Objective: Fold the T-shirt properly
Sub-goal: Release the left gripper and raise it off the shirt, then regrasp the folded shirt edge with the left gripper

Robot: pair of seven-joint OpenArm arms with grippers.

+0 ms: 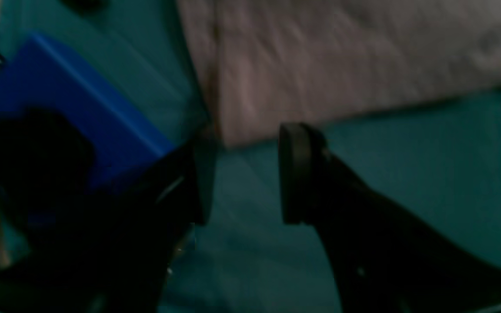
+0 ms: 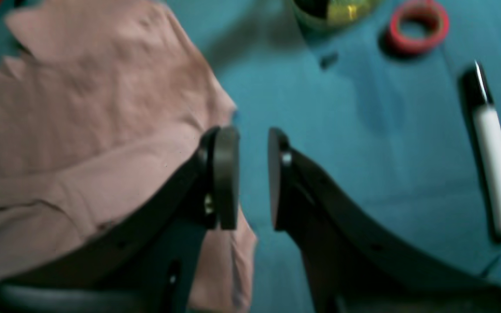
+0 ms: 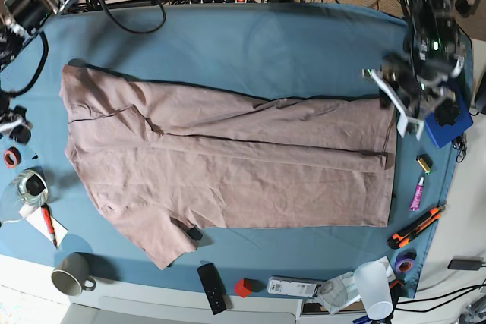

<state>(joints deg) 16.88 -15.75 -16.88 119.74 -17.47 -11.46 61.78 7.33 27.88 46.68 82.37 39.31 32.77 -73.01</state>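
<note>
Left wrist view showed the left gripper (image 1: 244, 174) with a moderate gap between its pads and nothing held, only the teal table cloth (image 1: 407, 174) under it. Just beyond the fingertips lay a corner of the T-shirt (image 1: 342, 65), its two edges meeting close ahead of the gap without touching either pad. To the side of the gripper, past the darker finger, sat a blue box (image 1: 68, 108). The frame was blurred.

Right wrist view showed the right gripper (image 2: 252, 178) with a narrow gap between its pads, empty too. One fingertip (image 2: 226, 174) overlapped the pink cloth in the frame; whether it touched could not be told. The other hung over bare teal. The shirt spread away from that first finger toward the far corner. On the opposite side lay a white marker (image 2: 494, 165) with a black cap, and farther off a red tape roll (image 2: 418, 24).

Base view showed the shirt flat, lengthwise across the table, with the left gripper above its hem end.
</note>
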